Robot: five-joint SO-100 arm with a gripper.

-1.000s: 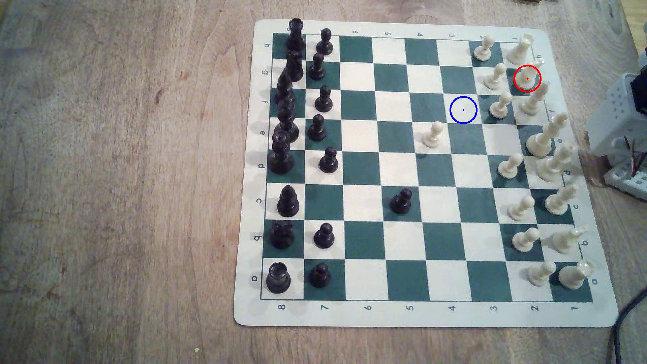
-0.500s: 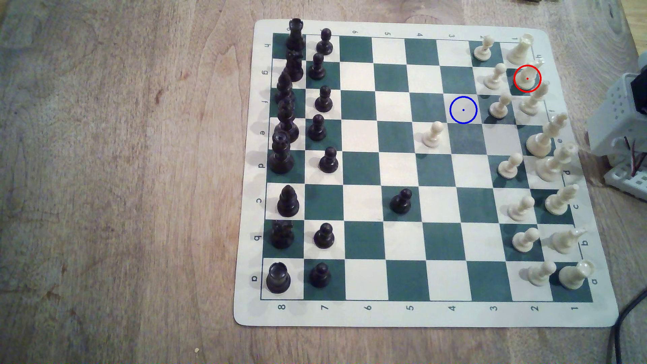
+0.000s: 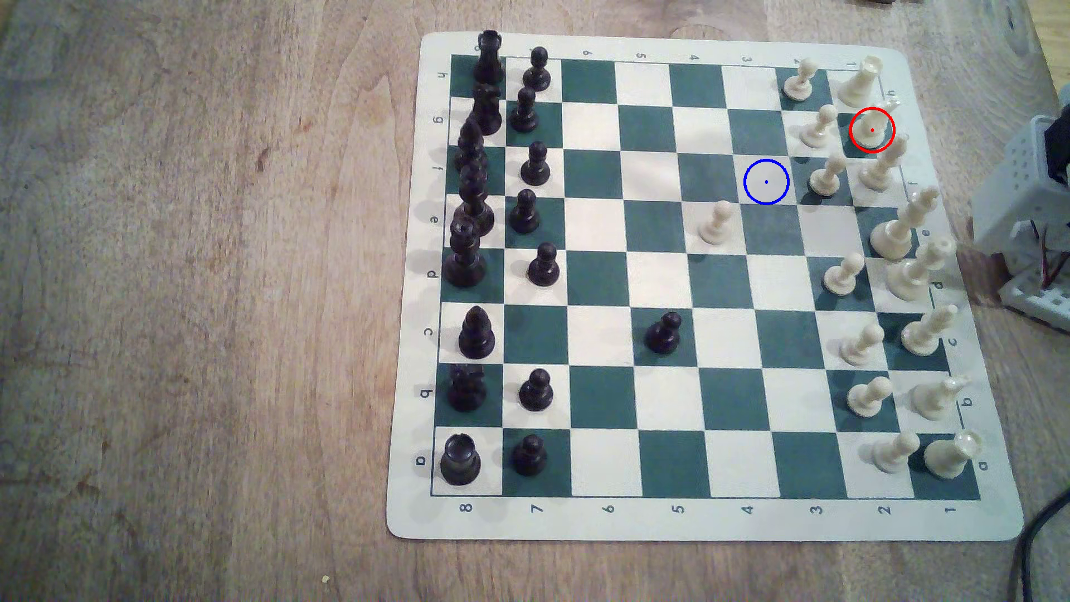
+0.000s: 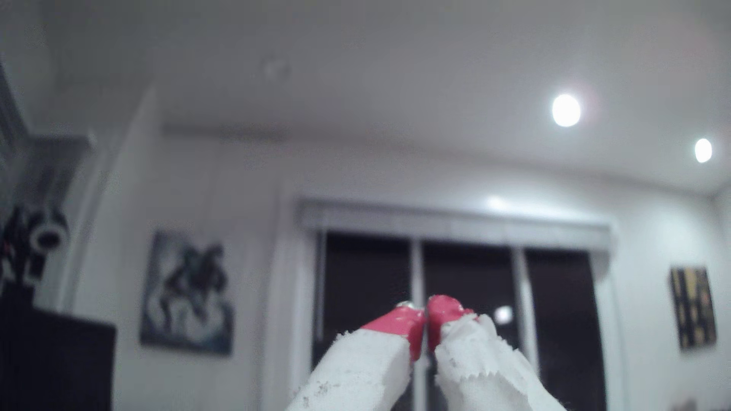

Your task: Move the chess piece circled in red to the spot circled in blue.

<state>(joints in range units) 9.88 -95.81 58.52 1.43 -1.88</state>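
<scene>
The arm moved up and turned.

A dim white room over a wooden table

Beyond the pincer, a dark three-pane window (image 4: 463, 300) sits under a white blind box; two ceiling lights (image 4: 566, 110) glow above it, and pictures (image 4: 186, 292) hang either side.
</scene>
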